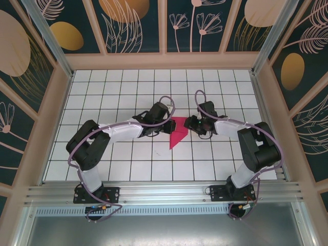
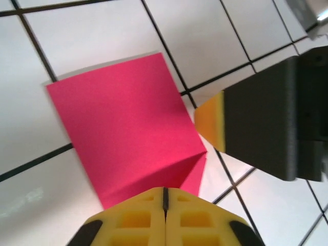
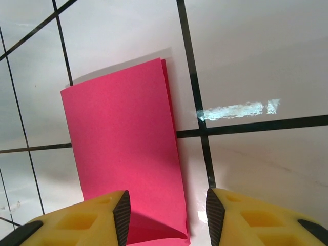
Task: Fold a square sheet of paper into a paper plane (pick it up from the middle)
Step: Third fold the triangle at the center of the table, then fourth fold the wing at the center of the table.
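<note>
The square sheet of paper [image 1: 177,132], magenta-pink and folded over on itself, is found at the centre of the white tiled table [image 1: 128,169]. Nearest, at 6 o'clock in the top view, an aluminium rail [image 1: 164,193] is seen with both arm bases bolted to it. From there the arms are bent inward over the black-lined grid.

The left gripper [image 1: 166,125] is set at the sheet's 10 o'clock side. In its wrist view its yellow fingers [image 2: 138,220] are pressed together right at the paper's creased near edge. Whether paper is pinched between them cannot be told.

The right gripper [image 1: 190,124] is placed at the sheet's 2 o'clock side. Its fingers [image 3: 97,220] are held apart, with the near end of the paper lying between them.

Beyond the tiles, at 12 o'clock, the table is closed off by pale wooden framing [image 1: 164,60]. Behind it are dark teal wall panels [image 1: 133,25] printed with golden discs and leaf outlines. Like panels are stood at 3 and 9 o'clock.
</note>
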`<action>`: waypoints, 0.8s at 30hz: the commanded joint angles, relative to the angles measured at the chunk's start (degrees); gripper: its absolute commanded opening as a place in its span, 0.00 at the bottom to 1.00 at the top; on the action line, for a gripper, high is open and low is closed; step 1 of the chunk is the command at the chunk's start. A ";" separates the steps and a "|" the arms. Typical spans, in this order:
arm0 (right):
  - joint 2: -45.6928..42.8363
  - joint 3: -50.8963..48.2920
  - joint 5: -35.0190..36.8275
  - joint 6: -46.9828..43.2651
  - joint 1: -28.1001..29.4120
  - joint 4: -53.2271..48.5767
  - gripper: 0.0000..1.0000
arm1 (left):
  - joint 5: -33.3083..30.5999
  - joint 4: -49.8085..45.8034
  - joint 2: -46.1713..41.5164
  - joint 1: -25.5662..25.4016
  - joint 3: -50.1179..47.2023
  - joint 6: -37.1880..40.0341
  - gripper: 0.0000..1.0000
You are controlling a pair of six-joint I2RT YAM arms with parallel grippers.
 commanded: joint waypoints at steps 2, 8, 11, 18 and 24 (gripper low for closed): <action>-2.03 -1.38 -3.04 1.96 -0.48 3.11 0.46 | 7.49 -0.37 0.14 0.25 0.29 0.68 0.01; -2.19 -2.80 -4.72 3.27 -0.50 5.37 0.46 | 7.69 0.39 2.48 0.19 -0.44 -0.21 0.00; -2.36 -3.38 -4.96 3.83 -0.51 6.07 0.46 | 1.90 -1.05 4.01 0.17 -0.04 -0.53 0.00; -1.82 -3.77 -5.52 4.31 -0.51 6.44 0.47 | -2.40 -1.55 6.48 0.21 -0.32 -0.31 0.00; -1.54 -3.89 -6.78 4.91 -0.55 7.44 0.49 | -2.59 -0.75 7.04 0.21 -1.53 -0.32 0.00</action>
